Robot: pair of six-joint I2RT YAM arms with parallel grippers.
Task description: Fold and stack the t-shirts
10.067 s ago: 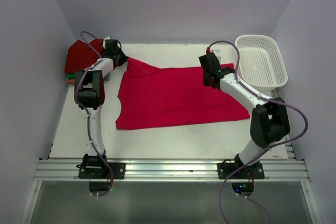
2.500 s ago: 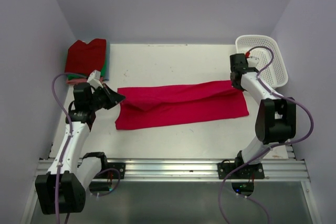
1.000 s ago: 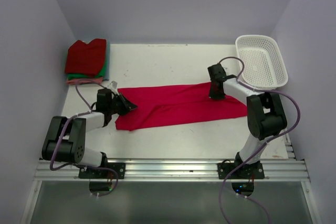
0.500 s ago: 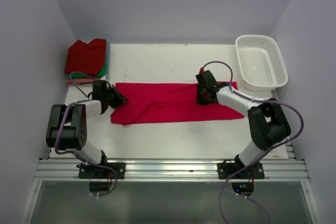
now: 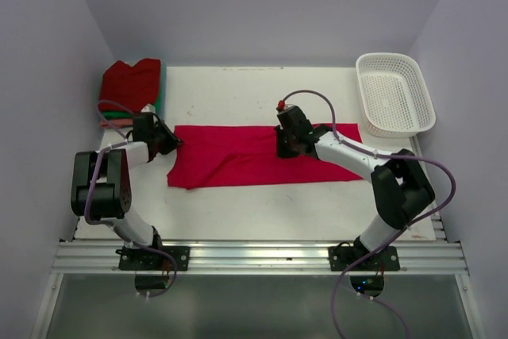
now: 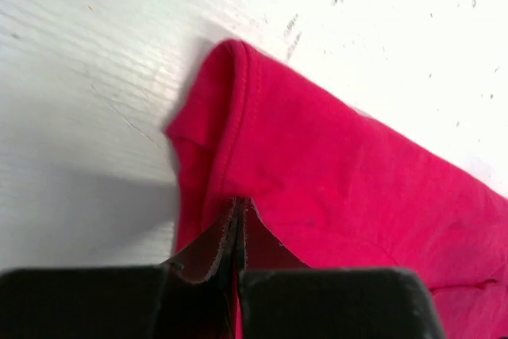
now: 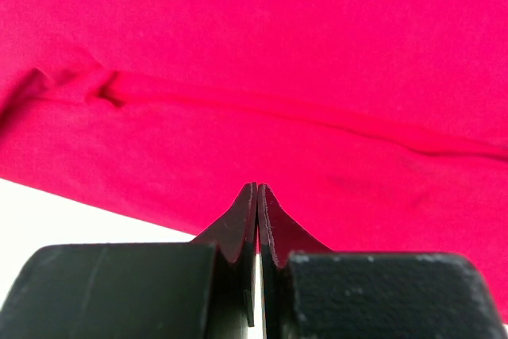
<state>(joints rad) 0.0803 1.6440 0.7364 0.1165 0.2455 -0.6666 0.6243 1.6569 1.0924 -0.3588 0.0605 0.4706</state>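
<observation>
Top external view: the crimson t-shirt (image 5: pixel 238 156) lies on the desk (image 5: pixel 254 212) as a long band running left to right, already doubled lengthwise. The step in hand is judged to be the folding of this shirt, with the crosswise folds not yet made.

Left jaws: at the far corner of the band's left end. The left wrist view shows them pressed together with no cloth between them, at the shirt just behind a hemmed sleeve edge.

Right jaws: near the middle of the band. The right wrist view shows them pressed together, tips above the cloth close to one edge. No cloth is caught between them.

Next move, as a judgement: one end of the band needs carrying across the other to shorten it to a square matching the stack of folded shirts (image 5: pixel 131 86). This calls for a firm hold on the lifted end and the layers kept aligned, then a transfer to the stack.

Containers: the white basket (image 5: pixel 394 99) stands at the far right corner, and no item is visible inside it. The stack, dark red on top with green and pink edges beneath, sits at the far left corner on the desk, well apart from the basket.
</observation>
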